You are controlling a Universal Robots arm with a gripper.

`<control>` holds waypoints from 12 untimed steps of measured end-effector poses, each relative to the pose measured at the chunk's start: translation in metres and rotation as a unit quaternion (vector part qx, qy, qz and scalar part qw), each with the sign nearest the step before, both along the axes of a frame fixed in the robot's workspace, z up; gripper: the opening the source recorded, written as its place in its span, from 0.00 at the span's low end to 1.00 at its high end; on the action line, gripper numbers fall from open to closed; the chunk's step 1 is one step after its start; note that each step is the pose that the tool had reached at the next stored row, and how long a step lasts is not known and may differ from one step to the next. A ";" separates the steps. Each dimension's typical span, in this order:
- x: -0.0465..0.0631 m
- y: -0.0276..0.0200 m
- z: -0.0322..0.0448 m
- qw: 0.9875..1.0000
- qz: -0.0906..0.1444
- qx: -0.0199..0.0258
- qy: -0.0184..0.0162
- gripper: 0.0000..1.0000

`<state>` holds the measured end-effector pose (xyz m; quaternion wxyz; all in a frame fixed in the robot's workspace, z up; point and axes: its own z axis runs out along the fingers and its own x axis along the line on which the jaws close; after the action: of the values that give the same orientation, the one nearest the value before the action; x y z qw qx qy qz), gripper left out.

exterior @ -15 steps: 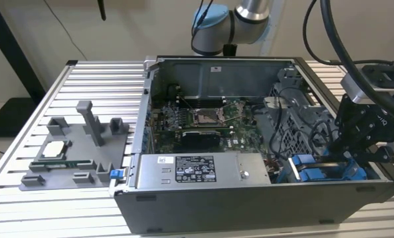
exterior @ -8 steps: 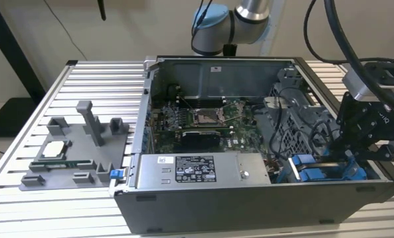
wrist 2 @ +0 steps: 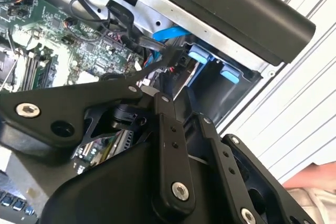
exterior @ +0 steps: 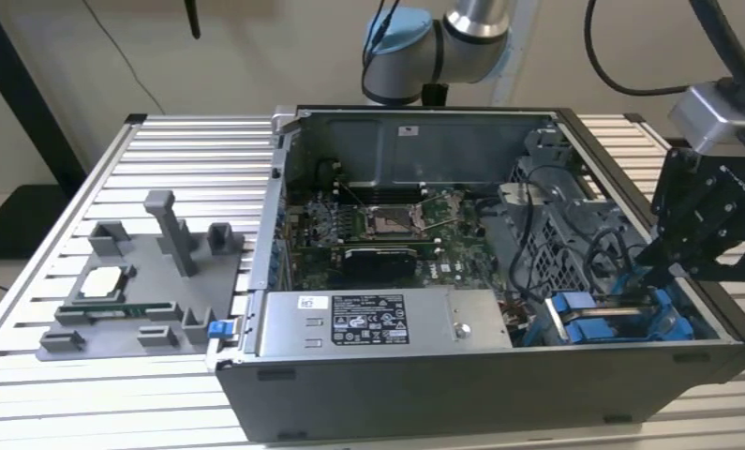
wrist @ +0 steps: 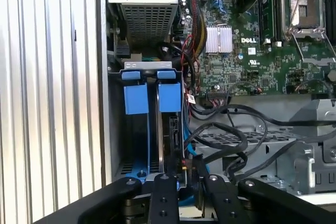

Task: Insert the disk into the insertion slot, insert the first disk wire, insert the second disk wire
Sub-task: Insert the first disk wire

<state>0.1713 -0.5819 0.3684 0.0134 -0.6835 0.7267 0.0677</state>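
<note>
Inside the insertion slot (wrist: 147, 65), at the corner of the computer case (exterior: 472, 403) that lies toward the camera on the exterior view's right, the disk (wrist: 172, 135) stands on edge as a thin dark slab. It sits in the compartment farther from the case's outer wall. A blue carrier tab (wrist: 169, 97) caps it. A matching blue tab (wrist: 135, 98) caps the neighbouring compartment against the case wall, which looks hollow.

A blue cable (wrist: 189, 153) runs along the disk's side. Black cables (wrist: 226, 137) loop just beside it, over the perforated cage (wrist: 247, 148) deeper in the case.

The pincer (wrist: 184, 178) reaches into the case at the disk's near end, close to a small connector there. It is released and grasping nothing. In the exterior view the pincer (exterior: 660, 267) hangs over that same corner of the case, above the slot's blue fittings.

Along the case's camera-side wall, toward the exterior view's left, lies the silver power-supply box (exterior: 385, 323). Behind it the green motherboard (exterior: 385, 225) covers the case's floor. Outside the case, on the exterior view's left, a grey fixture (exterior: 147, 281) sits on the slatted counter (exterior: 185, 141).
</note>
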 end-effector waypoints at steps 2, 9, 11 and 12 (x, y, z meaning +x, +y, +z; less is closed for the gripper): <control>0.000 0.0000 0.0040 1.000 0.000 0.000 0.000 1.00; 0.000 0.0000 0.0093 1.000 0.000 0.000 0.000 1.00; 0.000 0.0000 0.0095 1.000 0.000 0.000 0.000 1.00; 0.000 0.0000 0.0095 1.000 0.000 0.000 0.000 1.00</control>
<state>0.1714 -0.5819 0.3779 0.0132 -0.6835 0.7266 0.0678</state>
